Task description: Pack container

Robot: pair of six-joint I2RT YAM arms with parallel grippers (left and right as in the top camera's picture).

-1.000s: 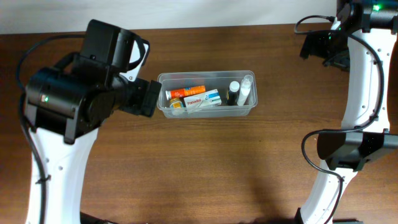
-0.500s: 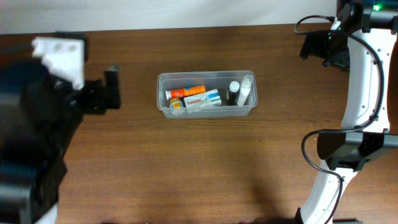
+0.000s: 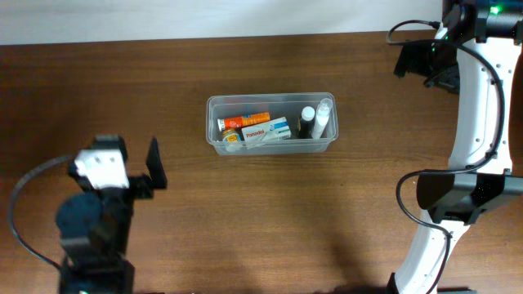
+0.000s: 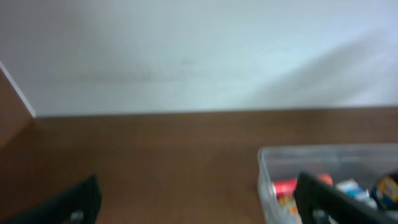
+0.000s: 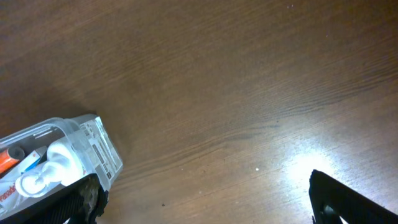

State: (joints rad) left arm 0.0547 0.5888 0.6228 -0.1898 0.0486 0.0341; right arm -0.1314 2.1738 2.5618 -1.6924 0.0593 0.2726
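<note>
The container [image 3: 214, 104], a clear plastic tub, sits at the table's centre. It holds an orange tube [image 3: 245, 120], a white and blue box [image 3: 265, 131], a dark bottle with a white cap [image 3: 306, 120] and a white tube [image 3: 323, 117]. My left gripper [image 3: 153, 167] is open and empty at the lower left, well apart from the tub. Its blurred wrist view shows the open jaws [image 4: 199, 208] and the tub's corner [image 4: 323, 154]. My right gripper [image 3: 423, 61] is open and empty at the far right; its wrist view shows the jaws [image 5: 205, 202] and the tub's end [image 5: 99, 146].
The brown wooden table [image 3: 270, 212] meets a white wall [image 4: 186, 50] along its far edge. The right arm's white links [image 3: 474, 122] and base [image 3: 458, 196] stand at the right side. The left arm's base [image 3: 90, 229] stands at the lower left.
My left arm has pulled back from the tub's left end to the lower left of the table. The right arm and the tub have not moved.
</note>
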